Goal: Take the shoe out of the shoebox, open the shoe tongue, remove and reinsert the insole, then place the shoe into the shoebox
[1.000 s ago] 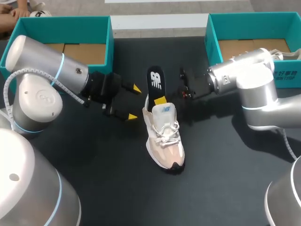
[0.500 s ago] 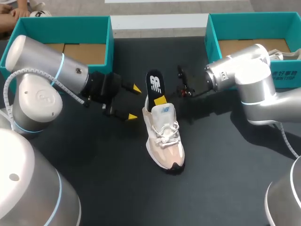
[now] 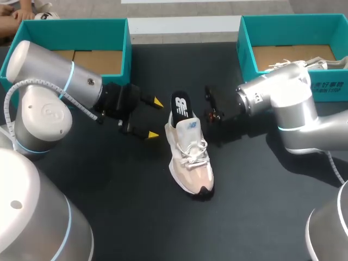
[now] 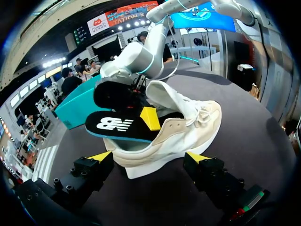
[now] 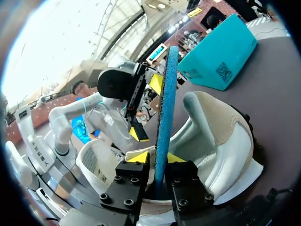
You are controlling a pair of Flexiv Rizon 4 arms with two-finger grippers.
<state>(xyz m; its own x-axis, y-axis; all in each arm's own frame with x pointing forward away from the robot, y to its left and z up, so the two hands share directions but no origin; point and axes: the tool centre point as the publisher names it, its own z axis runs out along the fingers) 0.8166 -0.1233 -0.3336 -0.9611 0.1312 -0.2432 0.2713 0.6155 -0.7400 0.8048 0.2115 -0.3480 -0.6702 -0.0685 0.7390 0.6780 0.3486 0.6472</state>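
Note:
A white and pink shoe [image 3: 190, 157] stands on the dark table, toe toward me. Its black insole [image 3: 180, 105] sticks up out of the heel opening, half inside. My right gripper [image 5: 159, 157] comes in from the right and is shut on the insole [image 5: 165, 94], one finger on each face, just above the shoe [image 5: 221, 141]. In the left wrist view one yellow fingertip [image 4: 150, 117] of the right gripper lies on the insole [image 4: 115, 125]. My left gripper [image 3: 154, 118] stands open just left of the heel, the shoe [image 4: 188, 127] ahead of its fingers, not touching.
A teal shoebox [image 3: 70, 24] stands at the back left with bare cardboard inside. A second teal shoebox [image 3: 293, 22] at the back right holds another white shoe [image 3: 326, 64]. The dark table [image 3: 255, 185] carries nothing else in front.
The right gripper pushed the insole lower into the shoe; its yellow tip no longer shows in the head view. The left arm and shoe stayed put.

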